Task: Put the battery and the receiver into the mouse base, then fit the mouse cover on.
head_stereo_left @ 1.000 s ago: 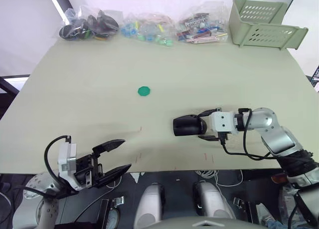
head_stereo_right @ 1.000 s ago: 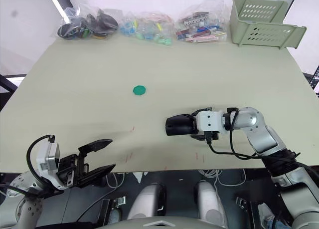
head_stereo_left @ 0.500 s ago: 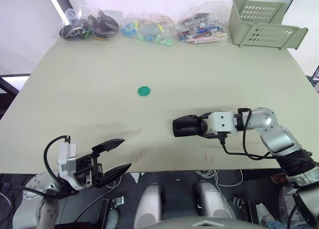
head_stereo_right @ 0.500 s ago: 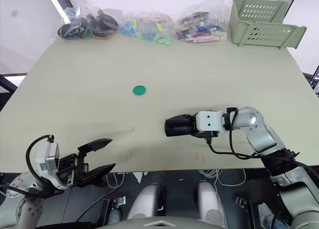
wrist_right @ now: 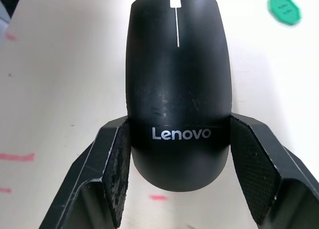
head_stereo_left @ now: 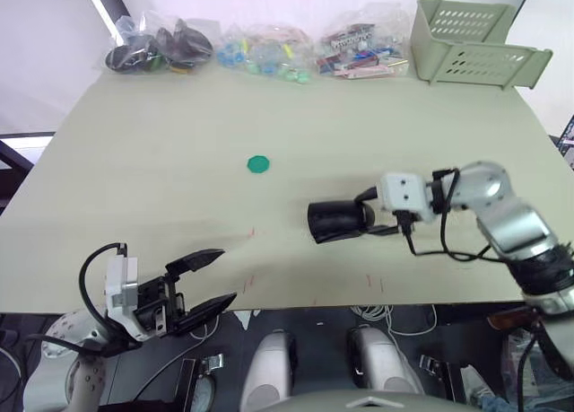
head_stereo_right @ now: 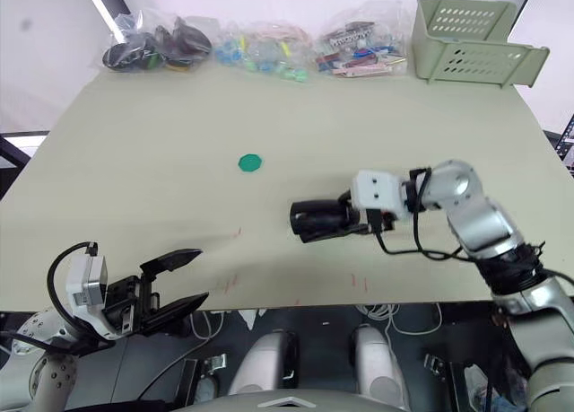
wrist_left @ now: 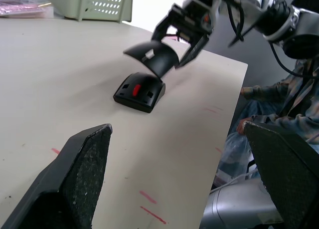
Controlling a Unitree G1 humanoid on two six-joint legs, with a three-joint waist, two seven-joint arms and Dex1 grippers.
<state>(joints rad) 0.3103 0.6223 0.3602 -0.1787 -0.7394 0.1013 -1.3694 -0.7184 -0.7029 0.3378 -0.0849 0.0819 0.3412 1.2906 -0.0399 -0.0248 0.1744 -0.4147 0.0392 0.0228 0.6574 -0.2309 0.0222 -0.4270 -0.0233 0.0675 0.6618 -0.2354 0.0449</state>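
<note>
Right gripper pinches mouse cover by rear sides, held raised above mouse base on table. Base compartment hard to make out; battery, receiver possibly inside, cannot tell. Left gripper spread wide, empty, at near table edge. Green disc well apart.

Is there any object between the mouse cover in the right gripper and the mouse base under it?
Nothing visible. The mouse cover, held in the right gripper, hangs tilted just above the mouse base, with an open gap between them.
</note>
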